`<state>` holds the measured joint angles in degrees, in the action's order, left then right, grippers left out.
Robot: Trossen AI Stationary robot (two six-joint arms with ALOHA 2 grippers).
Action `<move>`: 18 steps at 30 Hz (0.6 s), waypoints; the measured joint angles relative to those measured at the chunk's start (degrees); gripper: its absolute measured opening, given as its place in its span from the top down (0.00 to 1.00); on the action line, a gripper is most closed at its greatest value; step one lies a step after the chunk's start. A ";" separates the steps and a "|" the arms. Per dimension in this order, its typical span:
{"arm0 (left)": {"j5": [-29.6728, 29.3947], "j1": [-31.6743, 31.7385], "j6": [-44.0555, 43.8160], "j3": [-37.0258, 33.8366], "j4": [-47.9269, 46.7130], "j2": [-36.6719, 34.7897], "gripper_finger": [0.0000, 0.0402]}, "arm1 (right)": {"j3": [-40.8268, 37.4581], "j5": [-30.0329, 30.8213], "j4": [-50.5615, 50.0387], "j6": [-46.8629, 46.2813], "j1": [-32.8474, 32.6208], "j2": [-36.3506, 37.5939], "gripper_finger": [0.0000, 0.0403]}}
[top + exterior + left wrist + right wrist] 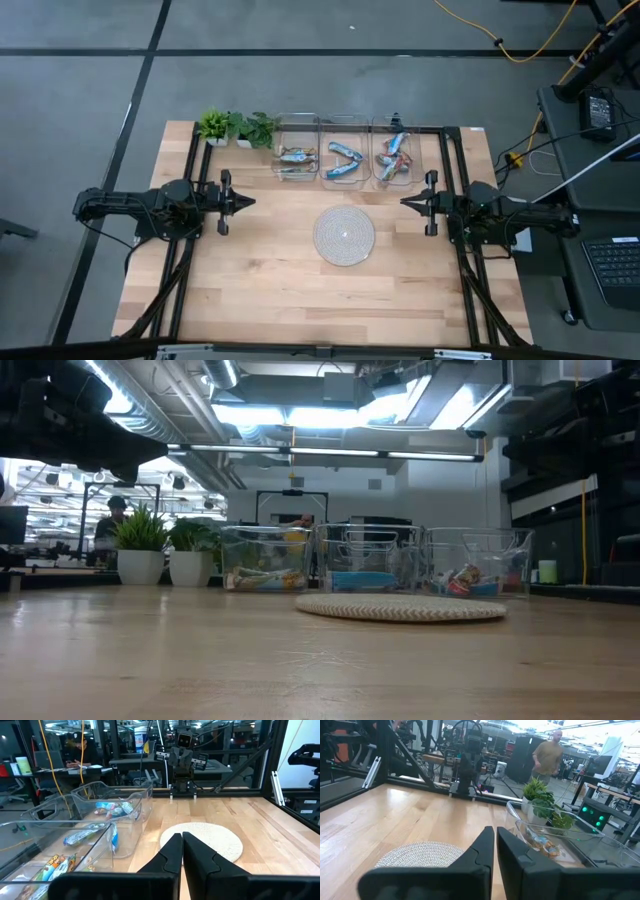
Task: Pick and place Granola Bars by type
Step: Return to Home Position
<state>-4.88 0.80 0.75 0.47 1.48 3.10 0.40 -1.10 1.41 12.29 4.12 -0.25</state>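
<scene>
The granola bars lie in three clear bins at the table's far edge: brownish-blue ones in the left bin [296,157], blue ones in the middle bin [344,163], blue-and-red ones in the right bin [393,160]. The round woven plate [344,235] sits mid-table with nothing on it. My left gripper [250,202] hovers shut at the table's left, pointing right toward the plate; its shut fingers show in the left wrist view [182,840]. My right gripper [404,203] hovers shut at the table's right, pointing left, fingers together [495,832].
Two small potted plants [236,128] stand at the far left, beside the bins. A dark metal frame [452,160] runs along the table's sides. Bare wood lies near and around the plate. People stand in the room beyond the table.
</scene>
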 joint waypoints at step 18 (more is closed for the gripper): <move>-0.01 0.00 0.01 0.00 0.00 -0.01 0.99 | 0.00 0.00 0.00 -0.01 0.00 0.00 0.94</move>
<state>-4.89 0.79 0.75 0.47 1.48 3.09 0.40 -1.10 1.41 12.28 4.12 -0.25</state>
